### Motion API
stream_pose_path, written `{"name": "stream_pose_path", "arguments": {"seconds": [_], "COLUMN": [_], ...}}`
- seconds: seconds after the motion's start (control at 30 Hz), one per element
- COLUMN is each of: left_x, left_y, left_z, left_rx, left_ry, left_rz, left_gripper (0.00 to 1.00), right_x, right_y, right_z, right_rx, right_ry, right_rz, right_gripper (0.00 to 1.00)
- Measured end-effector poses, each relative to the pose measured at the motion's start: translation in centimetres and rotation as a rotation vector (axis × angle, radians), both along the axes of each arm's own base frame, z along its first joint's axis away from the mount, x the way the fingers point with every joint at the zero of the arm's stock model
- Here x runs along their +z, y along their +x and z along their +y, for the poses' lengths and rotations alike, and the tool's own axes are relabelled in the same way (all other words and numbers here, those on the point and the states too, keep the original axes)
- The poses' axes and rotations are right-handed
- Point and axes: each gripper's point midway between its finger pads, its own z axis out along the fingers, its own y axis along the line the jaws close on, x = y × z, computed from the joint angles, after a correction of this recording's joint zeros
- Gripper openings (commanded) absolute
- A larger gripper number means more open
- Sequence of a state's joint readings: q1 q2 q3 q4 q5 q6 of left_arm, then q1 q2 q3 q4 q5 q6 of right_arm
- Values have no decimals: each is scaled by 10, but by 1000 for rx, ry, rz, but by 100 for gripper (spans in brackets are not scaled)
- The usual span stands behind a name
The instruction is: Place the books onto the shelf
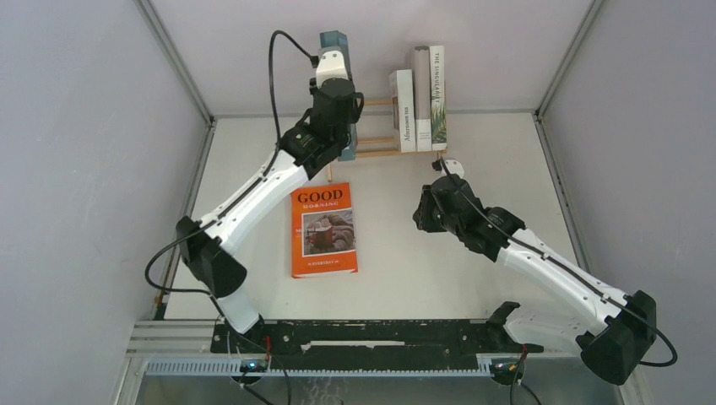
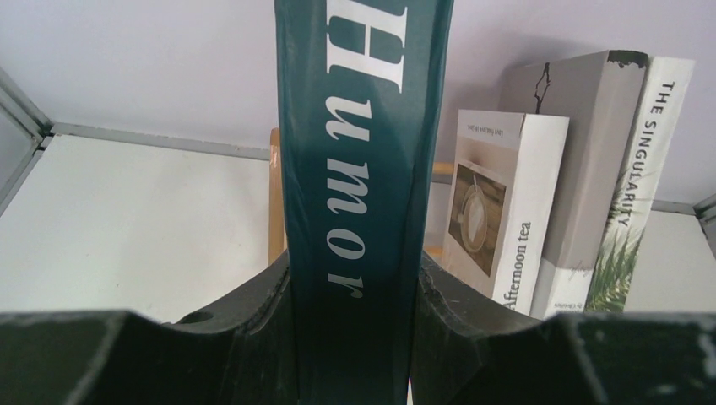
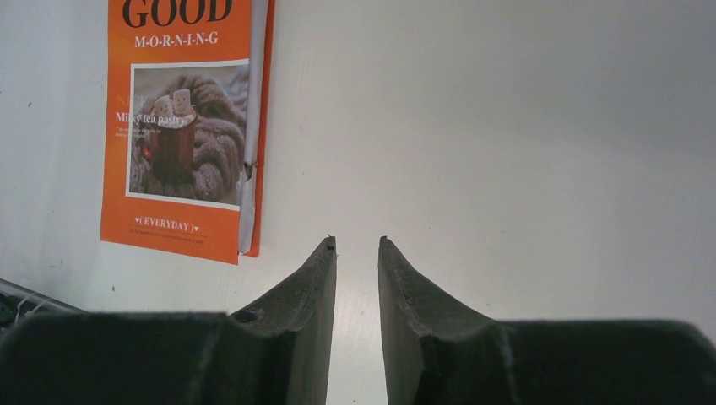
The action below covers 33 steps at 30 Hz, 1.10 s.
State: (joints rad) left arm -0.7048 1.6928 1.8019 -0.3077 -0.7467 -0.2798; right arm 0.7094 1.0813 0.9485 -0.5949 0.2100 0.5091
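Left wrist: left pincer (image 2: 355,268) clamped on teal Humor book (image 2: 363,126), upright at 9 o'clock end of shelf (image 1: 380,153). Right pincer (image 3: 355,245) narrowly parted, empty; orange GOOD book (image 3: 177,126) flat on worktop (image 3: 507,126) at its 10 o'clock.

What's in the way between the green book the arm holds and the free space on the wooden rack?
Nothing visible. The left gripper holds the teal book upright at the left end of the shelf. The three standing books sit at its right end, leaving a gap between.
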Motion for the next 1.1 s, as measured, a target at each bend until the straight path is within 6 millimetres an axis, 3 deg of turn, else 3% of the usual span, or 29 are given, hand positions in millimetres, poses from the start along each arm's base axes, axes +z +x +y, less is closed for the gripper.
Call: {"name": "stream_pose_path", "arguments": {"seconds": [0.27,0.63,0.87,1.1], "left_x": [-24,-87,-119,-123], "left_y": [53,114,130,136], "left_z": [0,24,24,22], "left_rx": [42,89,72,63], "left_ry": [19,52,64,54], "left_rz": [-4,47,85,76], "left_gripper": [12,12,13,17], "right_x": [0,-18,-32,-38], "right_y": [11,21,25,27], "right_z": [-9,1,8,12], "right_rx": [-10,14,25,33], "right_ry": [11,13,4,5], "right_rz": [1,53,86,100], "right_gripper": [32,32,32,32]}}
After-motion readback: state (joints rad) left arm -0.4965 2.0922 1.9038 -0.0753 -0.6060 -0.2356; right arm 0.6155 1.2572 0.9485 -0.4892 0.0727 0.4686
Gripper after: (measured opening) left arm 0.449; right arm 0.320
